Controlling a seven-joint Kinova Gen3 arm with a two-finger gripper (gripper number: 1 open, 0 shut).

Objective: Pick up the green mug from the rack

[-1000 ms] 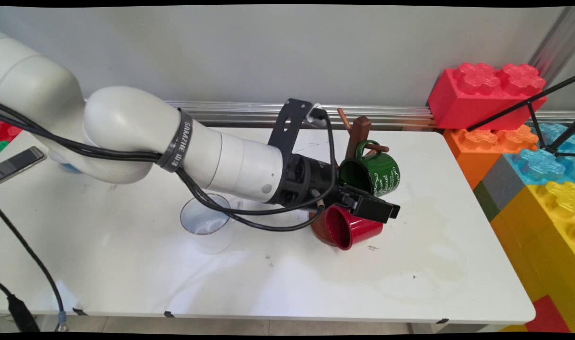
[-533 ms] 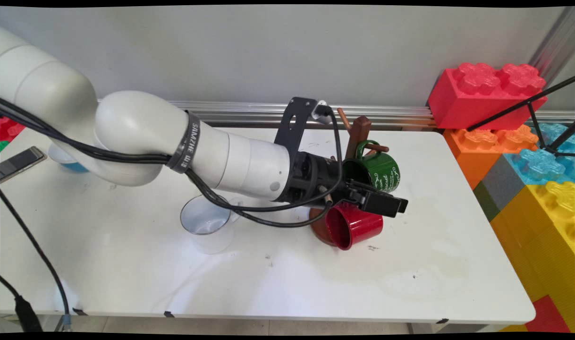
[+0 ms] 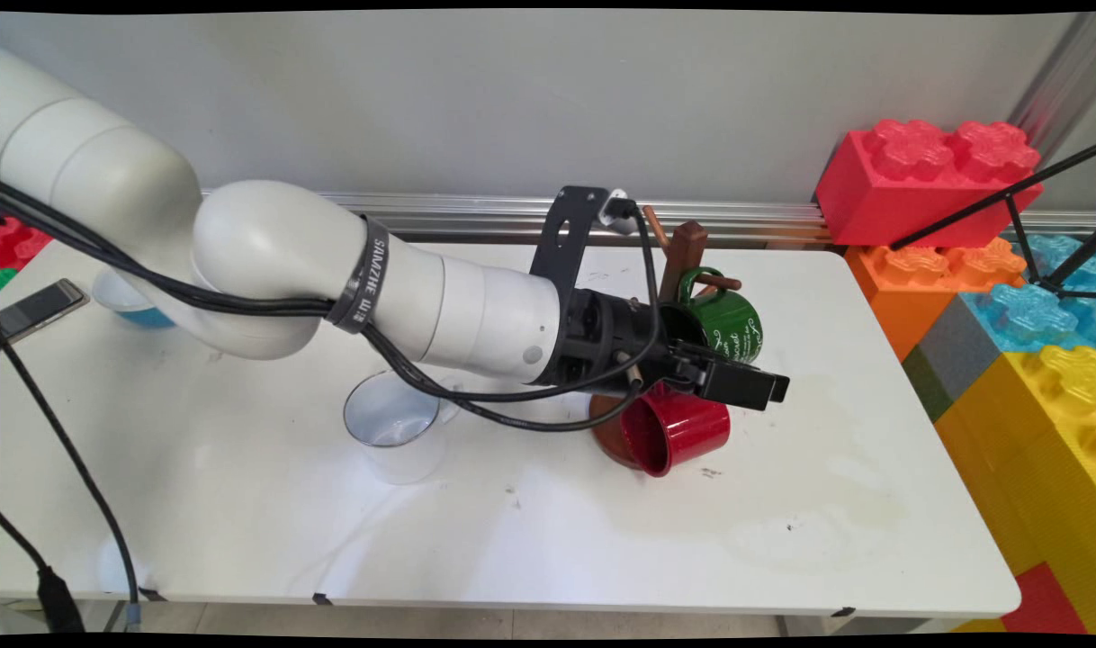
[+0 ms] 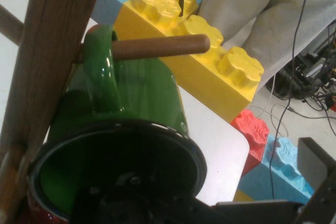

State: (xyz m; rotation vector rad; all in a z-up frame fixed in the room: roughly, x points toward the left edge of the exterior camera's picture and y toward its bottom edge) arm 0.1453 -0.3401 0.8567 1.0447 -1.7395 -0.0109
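End effector: the black two-finger end effector [image 3: 753,387] reaches in from the left, between the two hanging mugs; whether its fingers stand apart or together cannot be told.
Nearest things: a glossy green enamel mug [image 3: 723,326] [image 4: 131,108] hangs by its handle on a peg of the brown wooden mug tree [image 3: 680,256] [image 4: 44,61], just above the end effector; a red mug [image 3: 678,434] sits tilted just below it.
Around: a white enamel mug [image 3: 395,425] stands to the left on the white surface [image 3: 782,531]; big toy building blocks [image 3: 1007,297] are stacked at the right.
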